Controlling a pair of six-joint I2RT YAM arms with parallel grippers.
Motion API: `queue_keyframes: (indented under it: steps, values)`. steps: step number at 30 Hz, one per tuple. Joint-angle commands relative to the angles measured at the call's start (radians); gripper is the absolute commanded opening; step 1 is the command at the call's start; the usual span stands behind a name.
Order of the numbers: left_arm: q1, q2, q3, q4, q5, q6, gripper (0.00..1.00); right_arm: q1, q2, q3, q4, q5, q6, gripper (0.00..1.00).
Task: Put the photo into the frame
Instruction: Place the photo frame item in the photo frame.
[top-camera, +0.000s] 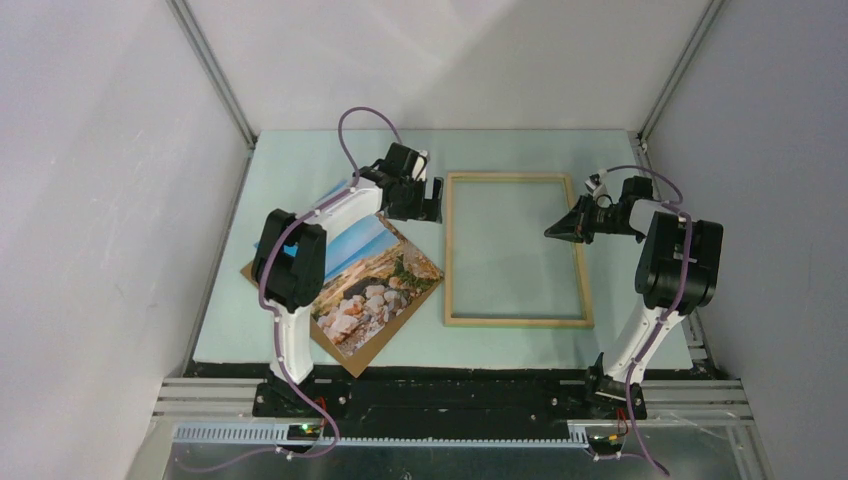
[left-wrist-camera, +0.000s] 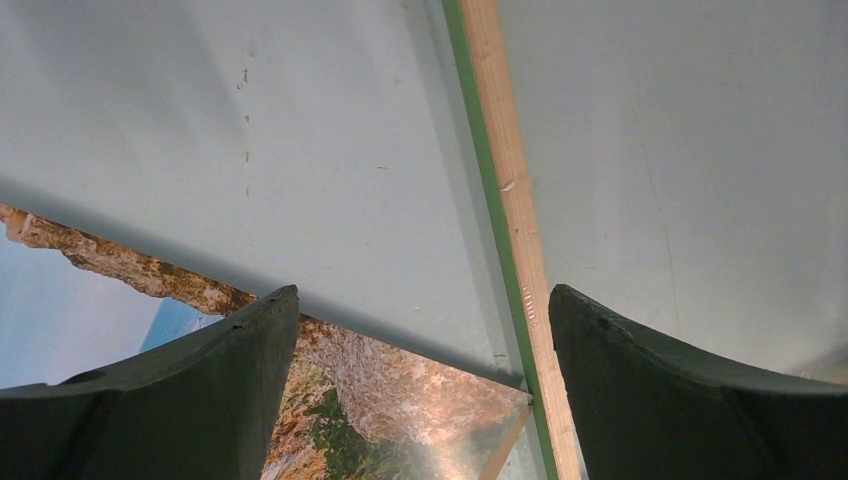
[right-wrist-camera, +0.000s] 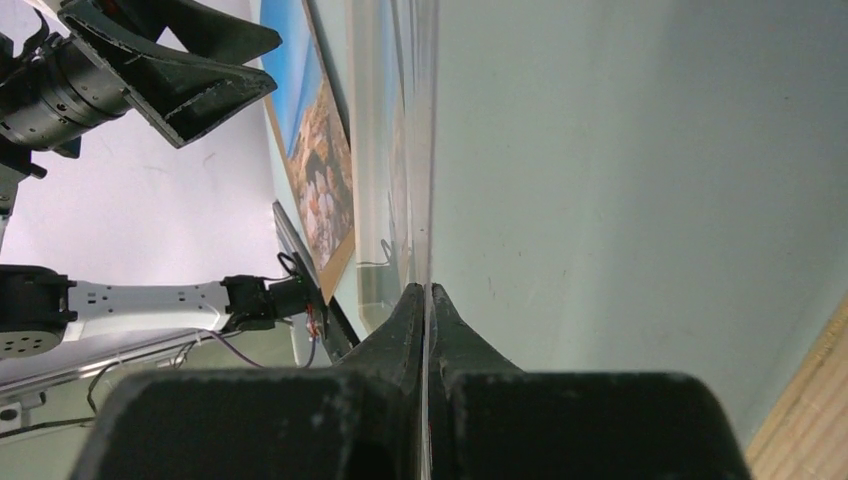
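From where I stand, the large landscape print of blue sky, sea and pale rocks on brown board (top-camera: 370, 285) lies flat and skewed on the pale green table mat (top-camera: 300, 170), left of centre in the overhead view. Its right corner touches or sits just beside the left rail of the thin light-wood frame with a green edge (top-camera: 515, 321), which lies flat at centre.

The photo is not in yet, so I'd call this the approach to picking it up. The left gripper (top-camera: 428, 200) hovers by the frame's upper-left corner, jaws spread wide and holding nothing. The right gripper (top-camera: 552, 231), over the frame's right half, has its jaws pressed together. A thin bright line runs up from its tips in the wrist view, and I can't tell what it is.

Next, the left gripper needs to reach a photo edge, lift it, square it and lower it inside the rails.
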Motion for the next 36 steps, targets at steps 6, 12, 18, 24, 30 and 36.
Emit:
queue_keyframes:
  steps: [6, 12, 18, 24, 30, 36]
  values:
    - [0.001, 0.008, 0.008, 0.021, 0.025, -0.007, 0.99, -0.026, 0.014, 0.044, -0.036, 0.037, -0.070, 0.00]
    - [-0.003, 0.008, 0.015, 0.020, 0.033, -0.010, 0.99, -0.029, 0.027, 0.043, -0.034, 0.040, -0.070, 0.00]
    - [-0.003, 0.006, 0.013, 0.020, 0.036, -0.010, 0.98, -0.030, 0.027, 0.043, -0.024, 0.042, -0.070, 0.00]
    - [-0.006, 0.001, 0.013, 0.020, 0.045, -0.014, 0.98, -0.028, 0.032, 0.043, -0.005, 0.049, -0.069, 0.00]
    - [-0.010, -0.003, 0.012, 0.020, 0.042, -0.016, 0.98, -0.028, 0.033, 0.042, 0.010, 0.059, -0.061, 0.00]
    - [-0.013, -0.005, 0.010, 0.020, 0.040, -0.016, 0.99, -0.029, 0.034, 0.042, 0.027, 0.063, -0.050, 0.00]
